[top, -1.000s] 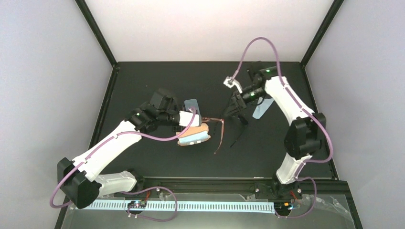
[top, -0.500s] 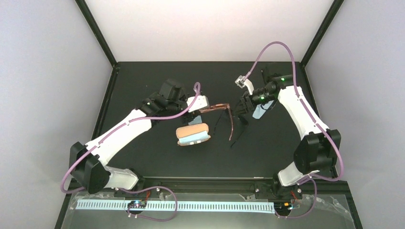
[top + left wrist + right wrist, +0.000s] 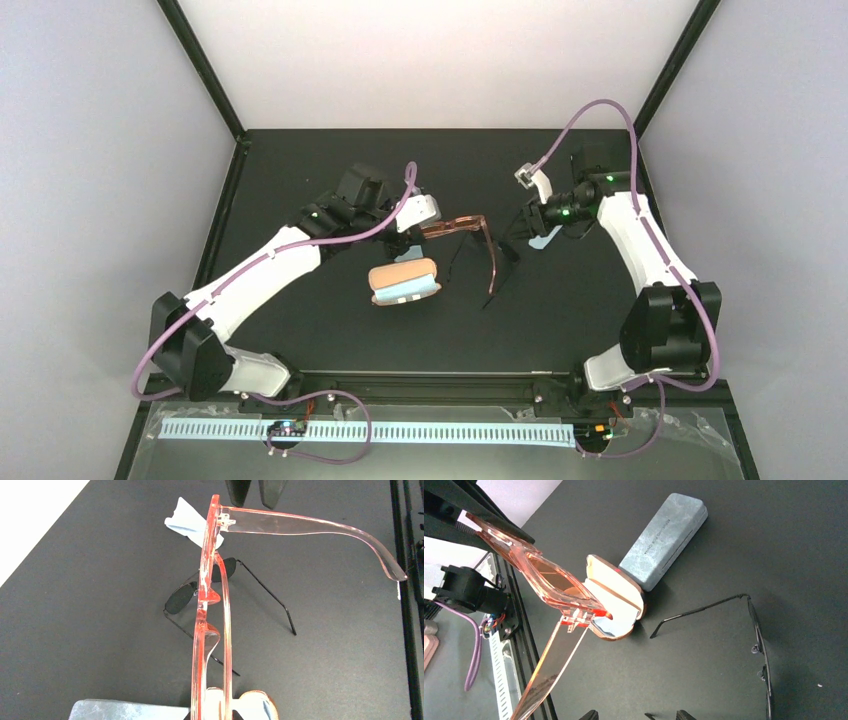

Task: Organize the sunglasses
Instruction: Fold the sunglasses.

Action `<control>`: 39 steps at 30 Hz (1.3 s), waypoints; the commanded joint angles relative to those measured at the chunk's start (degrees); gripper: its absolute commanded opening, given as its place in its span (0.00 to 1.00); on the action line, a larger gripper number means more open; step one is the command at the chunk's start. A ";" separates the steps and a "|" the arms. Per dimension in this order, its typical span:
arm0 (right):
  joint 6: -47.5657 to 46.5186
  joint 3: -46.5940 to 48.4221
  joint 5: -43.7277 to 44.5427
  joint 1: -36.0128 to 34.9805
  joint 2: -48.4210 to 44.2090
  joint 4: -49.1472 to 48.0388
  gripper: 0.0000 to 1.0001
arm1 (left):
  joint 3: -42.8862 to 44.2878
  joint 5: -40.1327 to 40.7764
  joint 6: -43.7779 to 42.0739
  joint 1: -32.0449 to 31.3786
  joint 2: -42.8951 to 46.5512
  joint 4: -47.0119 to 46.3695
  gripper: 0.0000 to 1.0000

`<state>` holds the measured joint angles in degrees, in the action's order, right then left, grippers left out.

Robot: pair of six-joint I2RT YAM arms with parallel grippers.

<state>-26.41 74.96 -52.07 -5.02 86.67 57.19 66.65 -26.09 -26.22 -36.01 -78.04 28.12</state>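
L gripper (image 3: 428, 222) is clamped on the reddish-brown sunglasses (image 3: 463, 227), gripping the frame front at its 9 o'clk end in the top view & holding the pair up off the table (image 3: 330, 320); the front runs toward 3 o'clk, w/ one arm unfolded at the far end & pointing toward 6 o'clk; in the L wrist view the front shows edge-on, rising from the jaws, w/ that arm sticking out to 3 o'clk; the other arm's position can't be made out. R gripper (image 3: 255, 489) sits just past the free end of the frame, near the hinge; its fingers are spread apart w/ nothing btwn them; whether a fingertip touches the frame can't be told; black sunglasses (image 3: 179, 599) lie on the table below the held pair, approx. 5 o'clk of it in the top view, both thin arms unfolded; tan case (image 3: 405, 282) lies open at 7 o'clk of the held pair, pale lining showing; blue-grey case (image 3: 664, 540) is shut & lies just beside the tan one; light blue cloth (image 3: 541, 240) lies on the table at 3 o'clk of the R gripper, partly hidden by it.
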 commanded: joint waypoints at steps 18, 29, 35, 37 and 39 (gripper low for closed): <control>3.78 1.21 4.55 -5.46 -3.52 -2.57 0.40 | 12.61 -11.07 7.88 0.24 -11.46 0.99 0.17; 10.56 1.78 7.33 -6.15 -1.90 -8.53 0.42 | 12.03 -14.14 9.02 0.25 -11.84 0.79 0.17; 11.10 -0.37 8.46 -6.46 -3.33 -11.33 0.48 | 11.62 -16.39 10.33 0.27 -11.78 0.71 0.17; 11.16 -1.23 9.23 -6.52 -4.32 -12.32 0.50 | 11.51 -17.38 10.79 0.30 -11.77 0.62 0.17; 10.67 -1.58 9.51 -6.49 -5.02 -12.34 0.53 | 11.47 -17.91 10.79 0.25 -11.72 0.67 0.16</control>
<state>-15.86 74.65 -44.64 -11.18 83.96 47.55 76.69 -39.81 -16.78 -35.73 -89.38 29.04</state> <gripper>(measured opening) 0.509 0.167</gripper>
